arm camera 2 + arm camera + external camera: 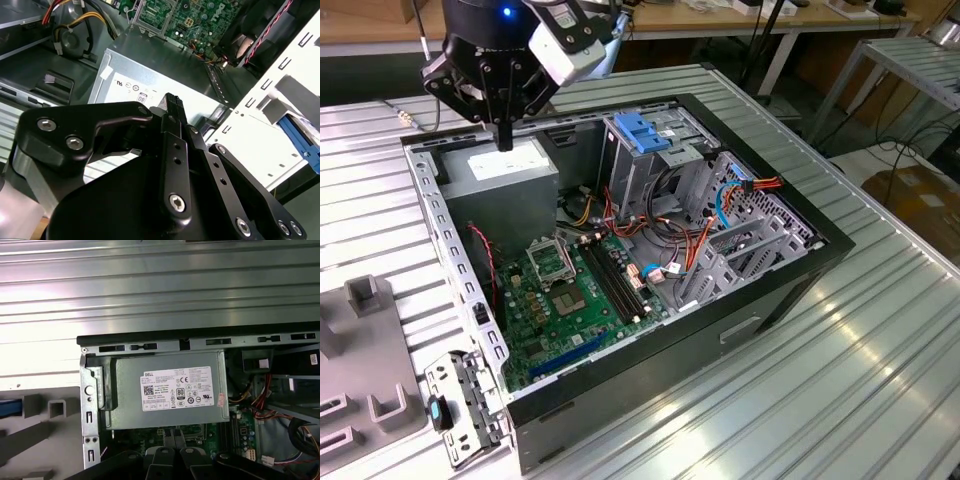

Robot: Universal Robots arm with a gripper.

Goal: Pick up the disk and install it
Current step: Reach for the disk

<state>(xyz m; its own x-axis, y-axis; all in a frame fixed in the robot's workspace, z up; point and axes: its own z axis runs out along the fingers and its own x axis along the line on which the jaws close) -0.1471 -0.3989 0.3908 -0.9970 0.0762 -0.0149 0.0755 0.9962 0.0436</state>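
Gripper (173,103) closed, above white-stickered power supply (167,390)

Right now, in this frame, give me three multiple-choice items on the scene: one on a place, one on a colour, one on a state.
1. What is the gripper above?
A. the motherboard
B. the grey power-supply box
C. the bare table

2. What colour is the top of the drive cage?
A. blue
B. red
C. yellow

3. How are the gripper's fingers?
A. wide open
B. shut on a cable
C. shut, holding nothing

Answers:
1 B: in the exterior view the fingertips hang just over that box.
2 A: blue plastic caps the cage.
3 C: in the exterior view the fingers meet in one narrow tip with nothing between them.
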